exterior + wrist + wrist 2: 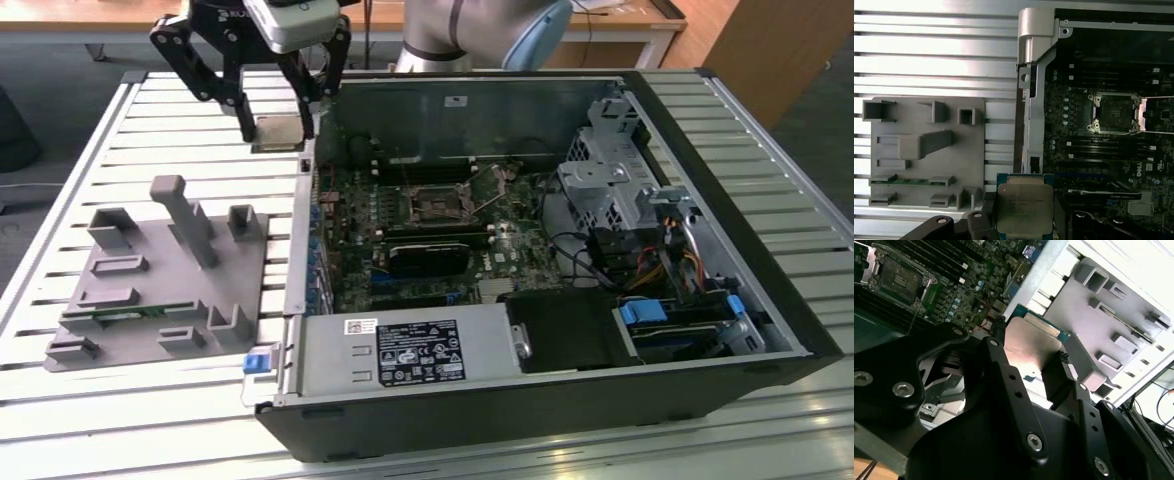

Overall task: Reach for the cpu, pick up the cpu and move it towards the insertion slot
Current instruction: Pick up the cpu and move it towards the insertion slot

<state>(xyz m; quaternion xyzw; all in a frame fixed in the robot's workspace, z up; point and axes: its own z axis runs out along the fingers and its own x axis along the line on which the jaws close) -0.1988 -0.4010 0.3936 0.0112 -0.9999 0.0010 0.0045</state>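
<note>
Exterior view, hand [278,133] gripping cpu [279,133]

Slatted metal table [160,120]: grey fixture [160,285], open computer case [561,400].

Cpu [1024,207] brushed silvery metal; fixture [929,150] matt grey plastic
</note>
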